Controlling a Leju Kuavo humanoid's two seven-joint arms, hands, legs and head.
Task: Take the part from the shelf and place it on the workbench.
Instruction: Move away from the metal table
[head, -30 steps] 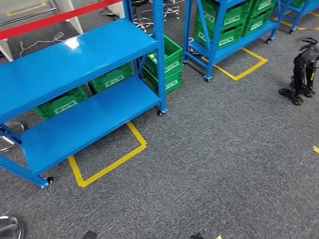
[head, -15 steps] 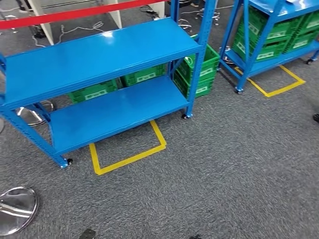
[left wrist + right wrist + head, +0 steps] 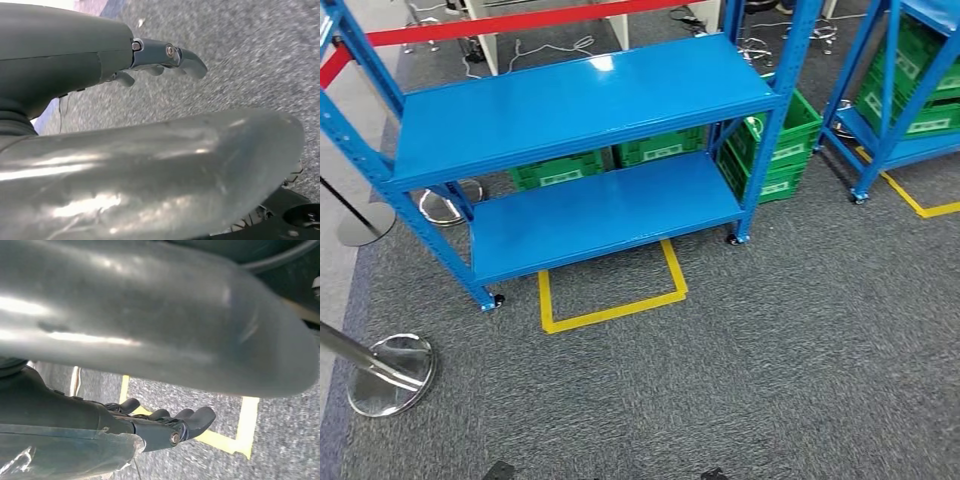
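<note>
A blue shelf (image 3: pixel 576 100) is seen in the head view, standing on small wheels on the grey carpet floor (image 3: pixel 773 350). It has two flat blue boards, one above the other, and both boards are bare. The part from the task cannot be made out on these boards, so where it lies cannot be told.

Green crates (image 3: pixel 558 172) are seen behind the lower board, and two more green crates (image 3: pixel 780 140) are stacked just beside the right post of the shelf. A square of yellow tape (image 3: pixel 610 300) is stuck to the floor in front of the shelf, with one side running under its front edge. A red bar (image 3: pixel 509 22) is stretched behind the top of the shelf. A second blue shelf (image 3: pixel 901 90) with green crates is seen to the right, well apart from the first. A shiny round stand base (image 3: pixel 392 375) is seen on the floor to the left, near the shelf's front left wheel.

The left hand (image 3: pixel 166 57) is seen in its wrist view above the grey carpet. Its dark fingers (image 3: pixel 190 62) are held out almost straight, and nothing is held in them. The right hand (image 3: pixel 170 425) is seen in its wrist view over the floor and yellow tape. Its fingers (image 3: pixel 202 417) are stretched out too, with nothing held.
</note>
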